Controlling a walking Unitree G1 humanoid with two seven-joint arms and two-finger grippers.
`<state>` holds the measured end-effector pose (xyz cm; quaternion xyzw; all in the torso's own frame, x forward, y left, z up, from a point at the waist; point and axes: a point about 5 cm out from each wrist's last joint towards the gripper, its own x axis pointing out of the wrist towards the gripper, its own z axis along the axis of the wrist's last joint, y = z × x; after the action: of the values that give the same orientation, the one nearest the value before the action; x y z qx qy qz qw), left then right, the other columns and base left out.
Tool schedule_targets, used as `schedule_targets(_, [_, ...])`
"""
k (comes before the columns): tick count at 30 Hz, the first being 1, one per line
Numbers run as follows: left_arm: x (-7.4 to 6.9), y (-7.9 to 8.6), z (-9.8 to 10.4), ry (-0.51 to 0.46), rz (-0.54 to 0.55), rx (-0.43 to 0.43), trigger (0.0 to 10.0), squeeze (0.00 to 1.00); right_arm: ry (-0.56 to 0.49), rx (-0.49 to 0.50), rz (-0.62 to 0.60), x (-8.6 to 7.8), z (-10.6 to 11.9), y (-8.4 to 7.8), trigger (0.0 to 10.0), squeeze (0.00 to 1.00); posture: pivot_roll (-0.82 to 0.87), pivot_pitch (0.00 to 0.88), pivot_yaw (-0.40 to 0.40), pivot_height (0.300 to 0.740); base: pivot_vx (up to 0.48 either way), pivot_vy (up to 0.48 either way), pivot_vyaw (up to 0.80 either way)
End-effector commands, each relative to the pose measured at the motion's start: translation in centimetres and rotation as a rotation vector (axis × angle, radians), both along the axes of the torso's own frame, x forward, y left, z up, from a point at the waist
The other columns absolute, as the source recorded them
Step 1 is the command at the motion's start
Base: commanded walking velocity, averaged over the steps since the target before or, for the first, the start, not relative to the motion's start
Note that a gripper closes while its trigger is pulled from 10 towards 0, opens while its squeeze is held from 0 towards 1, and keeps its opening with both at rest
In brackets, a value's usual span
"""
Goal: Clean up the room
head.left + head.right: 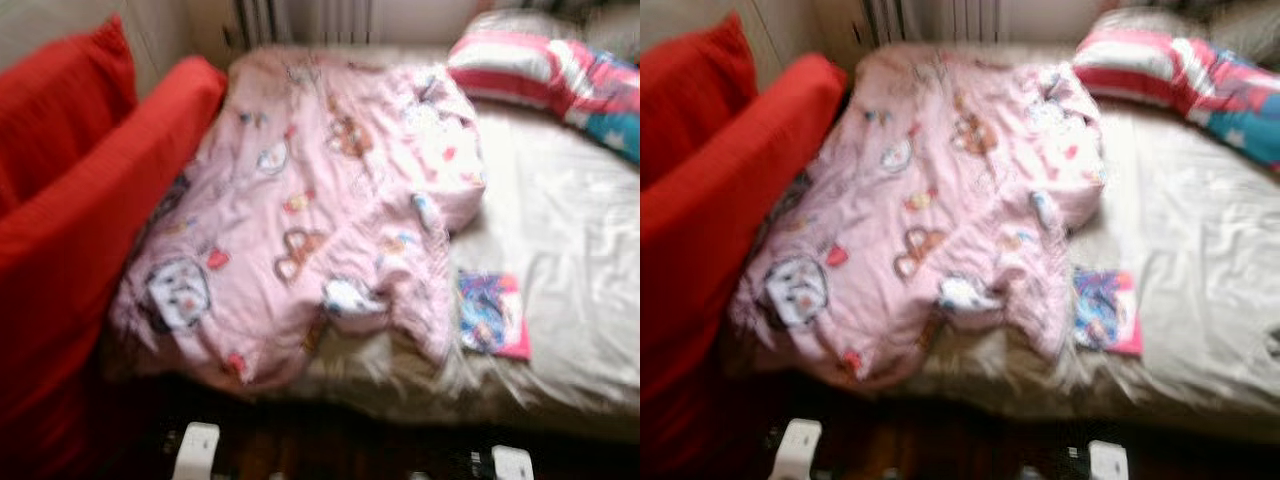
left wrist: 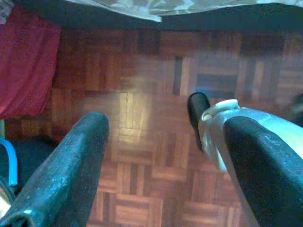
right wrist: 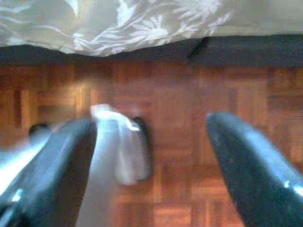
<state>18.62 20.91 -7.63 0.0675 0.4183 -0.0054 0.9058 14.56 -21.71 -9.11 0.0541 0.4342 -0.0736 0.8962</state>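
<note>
Both pincers hung low over dark parquet floor (image 2: 142, 142), fingers spread wide apart, clamped on nothing: left gripper (image 2: 165, 165), right gripper (image 3: 151, 165). Beyond the fingertips, edge of pale flower-patterned bedsheet (image 3: 142, 23). Farther out, rumpled pink cartoon-printed quilt (image 1: 310, 220) lay heaped across the bed's left half, touching a red fabric sofa (image 1: 90, 200). Just beside its hem, small blue-and-pink printed item (image 1: 490, 315), too blurred to identify. Striped pink-and-white pillow (image 1: 530, 65) at far right, cut off.
</note>
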Motion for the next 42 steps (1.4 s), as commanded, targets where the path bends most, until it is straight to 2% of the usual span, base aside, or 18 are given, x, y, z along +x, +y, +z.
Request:
schedule_targets(1, [-1.01,-0.29,-0.58,0.037,0.003,-0.01,10.0,0.0,0.028,0.011,0.005,-0.75,-0.37,0.33,10.0,0.0,-0.03,0.155,0.072,0.74,0.0,-0.409,0.0])
schedule_targets(42, [-1.0,-0.16,-0.54,0.034,0.011,-0.021,10.0,0.0,0.022,0.01,-0.008,-0.61,-0.3,0.25,10.0,0.0,-0.04,0.178,0.073,0.74,0.0,-0.411,0.0])
